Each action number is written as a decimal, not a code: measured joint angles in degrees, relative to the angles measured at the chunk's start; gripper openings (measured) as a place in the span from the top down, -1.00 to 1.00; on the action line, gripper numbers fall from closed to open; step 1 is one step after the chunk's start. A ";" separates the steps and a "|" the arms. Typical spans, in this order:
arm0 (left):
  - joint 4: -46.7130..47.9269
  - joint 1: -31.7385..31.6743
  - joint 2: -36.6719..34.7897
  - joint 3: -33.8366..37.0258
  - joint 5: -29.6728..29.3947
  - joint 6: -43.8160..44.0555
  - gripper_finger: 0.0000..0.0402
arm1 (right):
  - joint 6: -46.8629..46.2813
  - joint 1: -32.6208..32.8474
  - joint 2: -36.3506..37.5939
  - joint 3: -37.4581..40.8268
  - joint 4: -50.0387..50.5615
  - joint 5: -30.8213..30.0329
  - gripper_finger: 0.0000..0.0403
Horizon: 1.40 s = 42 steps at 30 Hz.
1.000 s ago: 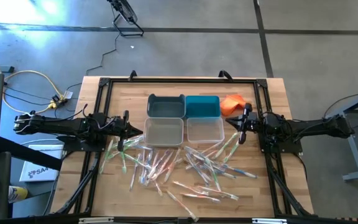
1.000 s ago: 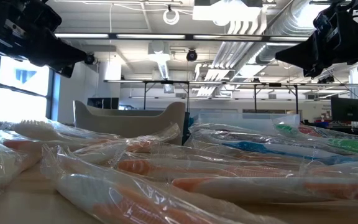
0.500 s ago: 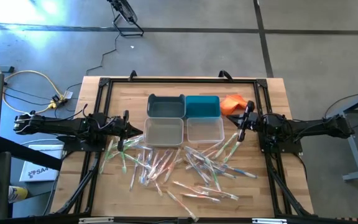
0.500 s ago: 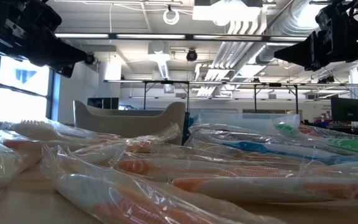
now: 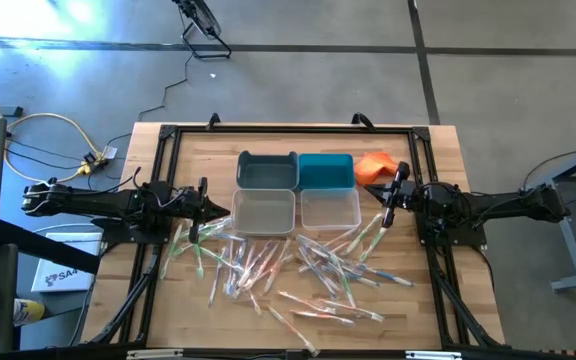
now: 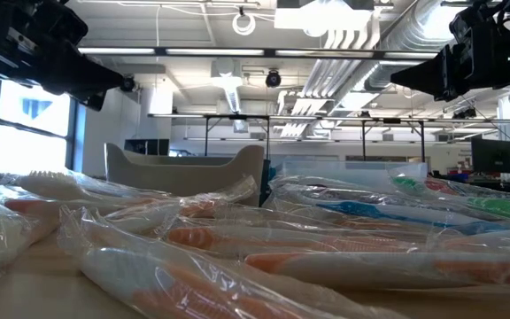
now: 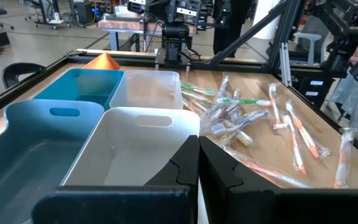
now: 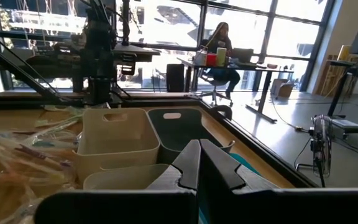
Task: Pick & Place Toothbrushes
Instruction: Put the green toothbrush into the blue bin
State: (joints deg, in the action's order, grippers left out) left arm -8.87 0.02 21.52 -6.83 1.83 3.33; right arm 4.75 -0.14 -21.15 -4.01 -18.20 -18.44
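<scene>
Many toothbrushes (image 5: 288, 268) in clear wrappers lie in a loose heap on the near half of the wooden table (image 5: 438, 150). The low view shows them close up (image 6: 326, 239). My left gripper (image 5: 223, 212) hovers shut at the table's left side, pointing level toward the bins; its shut fingers (image 7: 199, 149) show in the left wrist view above the toothbrushes (image 7: 247, 118). My right gripper (image 5: 370, 196) hovers shut at the right side, its fingers (image 8: 199, 152) also closed. Neither holds anything.
Four small bins stand mid-table: a grey-blue one (image 5: 244, 170), a teal one (image 5: 348, 170), a white one (image 5: 238, 212) and a clear one (image 5: 356, 208). An orange cloth (image 5: 373, 165) lies at the far right. A black frame (image 5: 168, 135) runs round the table. A person (image 8: 219, 46) sits beyond the table.
My right gripper has rolled a little about the line it points along, staying in place above the table's right side. The left arm and the toothbrushes have kept still.
</scene>
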 joint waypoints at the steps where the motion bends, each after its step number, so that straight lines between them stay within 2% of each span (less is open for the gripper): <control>1: -0.02 -0.01 0.00 0.00 0.00 0.00 1.00 | 0.00 0.00 0.00 0.00 0.00 0.03 0.99; 21: 0.42 0.00 -0.01 0.00 0.20 0.58 1.00 | 0.02 0.00 -0.03 0.00 2.61 0.39 0.99; 27: 0.34 -0.01 0.00 0.00 0.18 0.55 1.00 | -4.73 0.04 -0.03 0.00 5.23 0.74 0.99; 42: -0.25 -0.01 -0.02 -0.02 0.13 0.04 1.00 | -4.51 0.00 -0.02 0.00 5.11 0.42 0.99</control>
State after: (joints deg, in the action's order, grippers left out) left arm -9.12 0.01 21.50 -6.85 1.96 3.38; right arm 0.25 -0.14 -21.17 -4.01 -13.08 -18.02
